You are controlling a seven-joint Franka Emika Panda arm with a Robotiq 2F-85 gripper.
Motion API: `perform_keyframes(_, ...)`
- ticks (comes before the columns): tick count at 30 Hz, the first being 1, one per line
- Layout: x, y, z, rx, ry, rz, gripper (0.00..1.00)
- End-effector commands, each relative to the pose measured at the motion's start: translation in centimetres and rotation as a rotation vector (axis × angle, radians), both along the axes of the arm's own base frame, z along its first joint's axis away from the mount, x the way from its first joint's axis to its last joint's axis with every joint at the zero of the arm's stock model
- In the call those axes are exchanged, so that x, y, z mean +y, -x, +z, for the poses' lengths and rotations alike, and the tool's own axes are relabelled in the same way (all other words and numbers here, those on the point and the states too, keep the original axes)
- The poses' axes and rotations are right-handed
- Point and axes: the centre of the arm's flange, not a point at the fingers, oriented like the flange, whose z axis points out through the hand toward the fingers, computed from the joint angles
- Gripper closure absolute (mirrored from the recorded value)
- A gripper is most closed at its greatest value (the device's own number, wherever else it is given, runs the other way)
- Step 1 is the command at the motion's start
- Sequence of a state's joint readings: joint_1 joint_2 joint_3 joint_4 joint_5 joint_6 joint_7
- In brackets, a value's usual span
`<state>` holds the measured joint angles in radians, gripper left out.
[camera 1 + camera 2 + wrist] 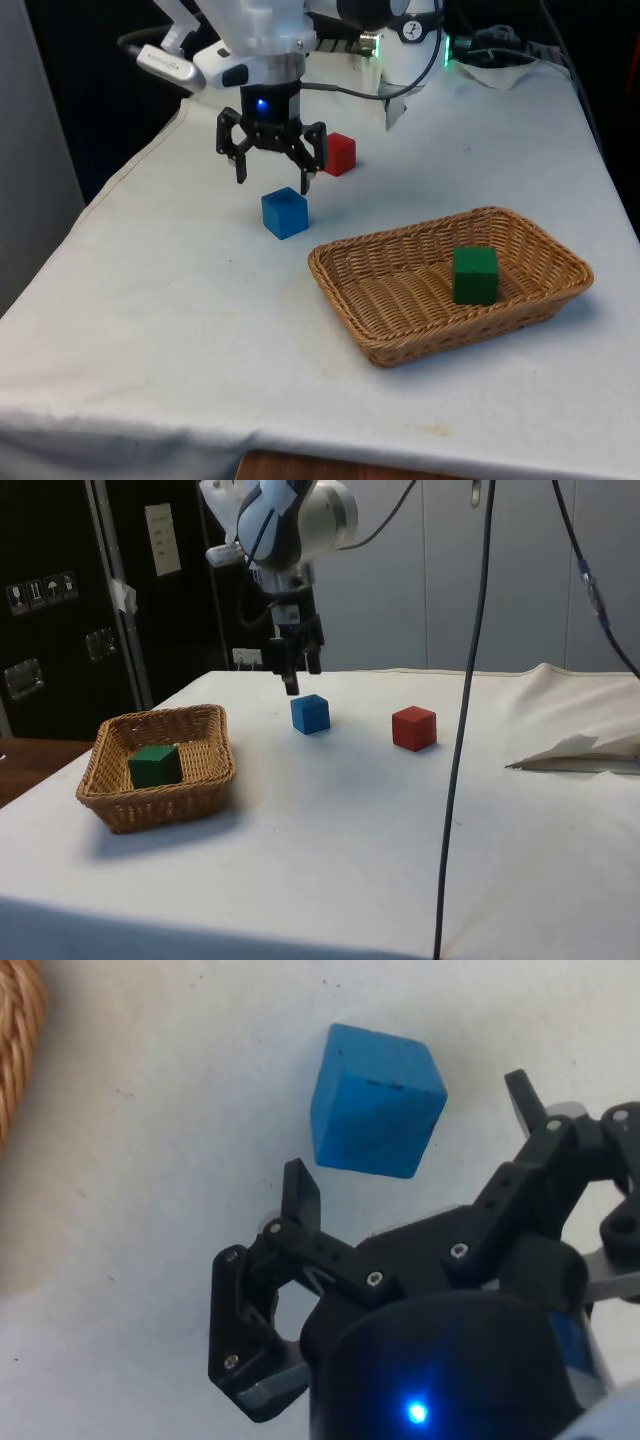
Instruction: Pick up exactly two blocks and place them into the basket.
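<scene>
A green block [474,274] lay in the wicker basket [400,340] at the near right of the front view. Farther back, a blue block [285,212] sat on the cloth. The gripper [272,176] hung just above it, fingers spread wide, holding nothing. A red block [340,153] sat farthest.

You get bright, even light from overhead. The basket [160,770] throws a soft shadow on the cloth [330,830]; no glare.
</scene>
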<state>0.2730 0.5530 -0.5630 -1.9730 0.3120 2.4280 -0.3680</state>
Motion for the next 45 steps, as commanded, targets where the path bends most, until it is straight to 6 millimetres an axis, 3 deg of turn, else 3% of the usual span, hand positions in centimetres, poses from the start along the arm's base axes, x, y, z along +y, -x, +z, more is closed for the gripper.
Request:
perform_keyframes(1, 0.0, 0.0, -0.2, -0.001, -0.004, -0.018, 0.00)
perform_keyframes(45, 0.4, 0.3, -2.2, 0.002, -0.025, -0.345, 0.00)
